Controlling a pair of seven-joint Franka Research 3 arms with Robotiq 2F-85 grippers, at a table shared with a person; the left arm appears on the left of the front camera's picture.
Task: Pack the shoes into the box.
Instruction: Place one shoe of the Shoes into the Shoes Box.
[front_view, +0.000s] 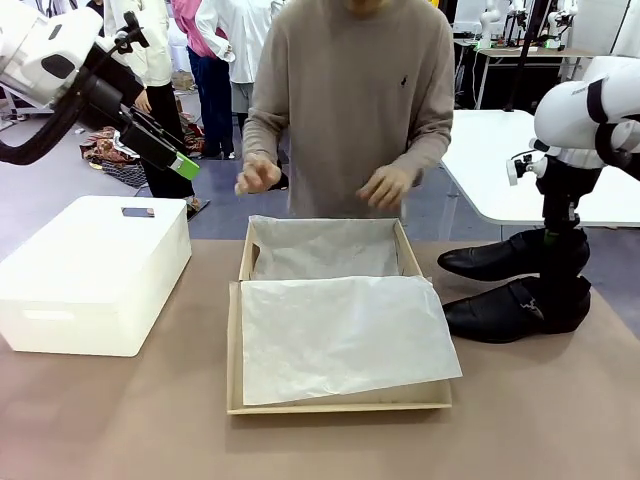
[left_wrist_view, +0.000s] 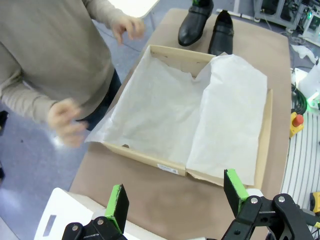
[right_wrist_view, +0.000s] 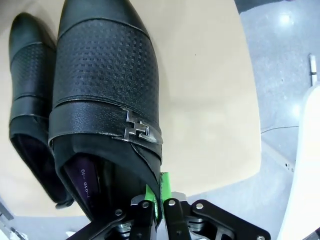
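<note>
Beside the empty tissue-lined shoebox (front_view: 243, 265), both dress shoes (front_view: 500, 315) are sitting unpacked, the right gripper (right_wrist_view: 159, 200) clamping one's collar and the left gripper (left_wrist_view: 176, 186) hovering open-jawed.

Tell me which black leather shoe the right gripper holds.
The farther black leather shoe, on the person's side: the right gripper pinches its collar; the nearer shoe lies free.

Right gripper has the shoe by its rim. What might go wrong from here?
The right gripper pinches only the thin collar edge of the shoe; it may slip or swing on lifting. A person's hand hovers just beyond the box, near the carry path. Loose tissue paper may snag the toe.
</note>
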